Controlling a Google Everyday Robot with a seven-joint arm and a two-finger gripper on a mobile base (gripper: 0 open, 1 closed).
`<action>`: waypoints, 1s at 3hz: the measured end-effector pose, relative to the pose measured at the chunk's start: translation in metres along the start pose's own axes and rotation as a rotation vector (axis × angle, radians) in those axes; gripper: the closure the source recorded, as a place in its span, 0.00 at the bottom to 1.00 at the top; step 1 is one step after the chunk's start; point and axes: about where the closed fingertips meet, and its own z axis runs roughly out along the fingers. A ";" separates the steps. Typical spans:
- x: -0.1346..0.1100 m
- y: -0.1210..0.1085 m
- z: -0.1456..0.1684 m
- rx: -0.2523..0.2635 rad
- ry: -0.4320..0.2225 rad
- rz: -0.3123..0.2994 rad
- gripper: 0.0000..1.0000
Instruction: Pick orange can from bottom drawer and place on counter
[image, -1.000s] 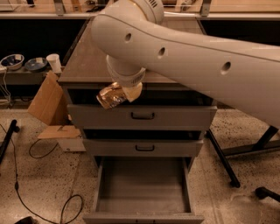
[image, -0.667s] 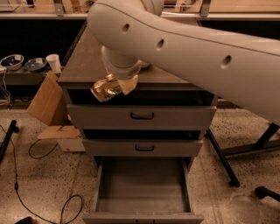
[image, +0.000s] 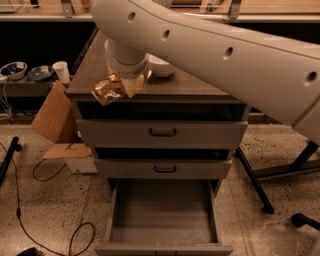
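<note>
**Orange can climbs up and left to the bench edge**

Raised from in front of the top drawer, where it hung a second ago, the orange can (image: 106, 92) is now level with the bench's front edge, further left than before. The robot's white arm (image: 225, 55) sweeps down from the upper right across the grey cabinet. Its plain brown bench (image: 200, 86) fills the middle of the scene. Below it, the bottom drawer (image: 162, 212) stands pulled out, its plain grey inside showing. The two shallower drawers (image: 162, 134) above sit nearly shut. Cardboard (image: 52, 117) leans against the cabinet's left side. The gripper (image: 119, 90) hangs over the bench's front-left part, its fingers (image: 132, 85) clamped on the tilted can. Whether the can touches the bench cannot be told. A white cup (image: 62, 71) stands on the low shelf at far left, just beside two bowls (image: 40, 73).
</note>
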 end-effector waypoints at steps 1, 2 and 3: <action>0.007 -0.029 0.016 0.018 -0.017 0.004 1.00; 0.012 -0.052 0.031 0.037 -0.031 0.013 1.00; 0.012 -0.073 0.042 0.048 -0.031 0.020 1.00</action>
